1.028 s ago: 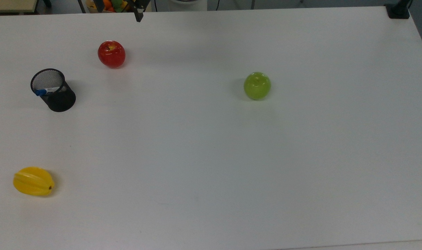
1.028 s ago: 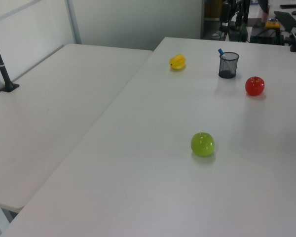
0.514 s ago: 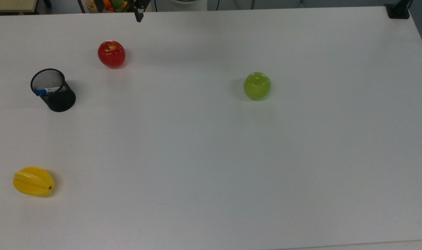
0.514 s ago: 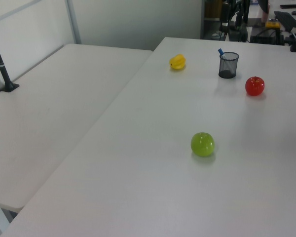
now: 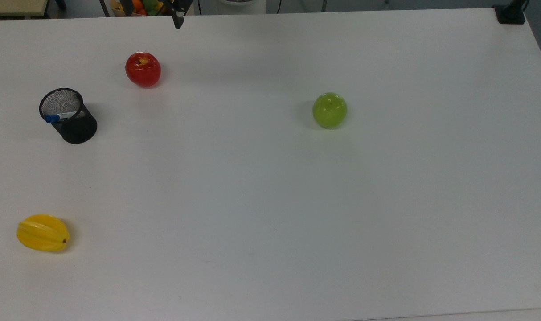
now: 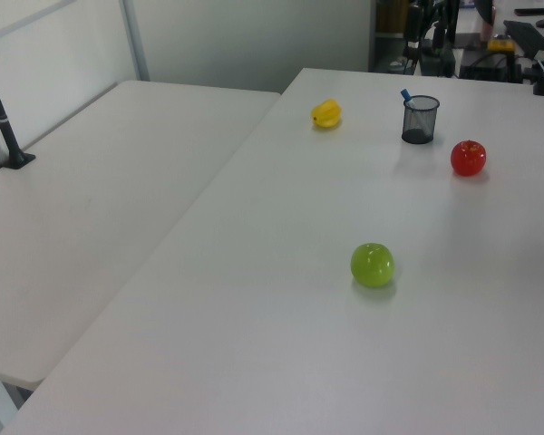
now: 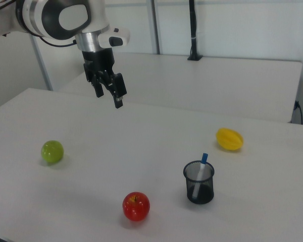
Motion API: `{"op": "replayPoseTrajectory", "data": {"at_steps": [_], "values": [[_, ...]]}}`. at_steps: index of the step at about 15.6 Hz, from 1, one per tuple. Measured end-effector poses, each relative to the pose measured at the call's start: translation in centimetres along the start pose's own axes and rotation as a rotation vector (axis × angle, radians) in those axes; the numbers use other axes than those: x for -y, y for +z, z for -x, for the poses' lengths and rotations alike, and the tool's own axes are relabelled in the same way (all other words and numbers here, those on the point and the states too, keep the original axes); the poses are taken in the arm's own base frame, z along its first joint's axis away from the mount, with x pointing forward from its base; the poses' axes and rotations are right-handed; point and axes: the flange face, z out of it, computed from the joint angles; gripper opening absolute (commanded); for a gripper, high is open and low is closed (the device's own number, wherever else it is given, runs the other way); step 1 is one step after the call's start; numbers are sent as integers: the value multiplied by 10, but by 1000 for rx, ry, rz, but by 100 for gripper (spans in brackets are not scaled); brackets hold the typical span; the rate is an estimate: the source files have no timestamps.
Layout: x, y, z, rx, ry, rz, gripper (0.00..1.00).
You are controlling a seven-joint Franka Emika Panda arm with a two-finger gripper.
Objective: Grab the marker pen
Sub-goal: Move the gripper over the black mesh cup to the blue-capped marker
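The marker pen (image 5: 59, 117), white with a blue cap, stands tilted inside a black mesh cup (image 5: 75, 128) at the top view's left. Its blue cap pokes above the cup rim in the left view (image 6: 405, 93) and the right view (image 7: 203, 160). My gripper (image 7: 109, 98) hangs open and empty high above the table, well to the right view's left of the cup (image 7: 199, 187). In the top view one dark finger (image 5: 178, 20) shows at the upper edge, beyond the red apple (image 5: 143, 69).
On the white table (image 5: 270, 214) a green apple (image 5: 329, 110) sits near the middle and a yellow starfruit (image 5: 43, 232) at the top view's lower left. A black pole base (image 5: 510, 13) stands at the top right corner. A second table (image 6: 91, 208) adjoins.
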Motion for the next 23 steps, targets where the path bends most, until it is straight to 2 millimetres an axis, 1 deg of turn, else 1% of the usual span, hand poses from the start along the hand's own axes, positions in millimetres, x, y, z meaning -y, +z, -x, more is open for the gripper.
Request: {"op": "replayPoseTrajectory", "data": {"at_steps": [2,5,7,10,11,12,15,17,19,22,23], "values": [[-7,-1,-5,-24,12,-2,100],[-31,4,-23,-97,58,-1,100],[-56,14,-38,-145,100,5,100],[-96,37,-59,-191,124,26,100],[-115,46,-65,-205,129,36,97],[-131,53,-69,-220,137,43,96],[-163,72,-73,-281,118,41,91],[-178,84,-72,-290,87,38,90],[-187,96,-72,-285,73,31,90],[-197,121,-80,-300,62,48,84],[-201,130,-84,-304,53,56,78]]}}
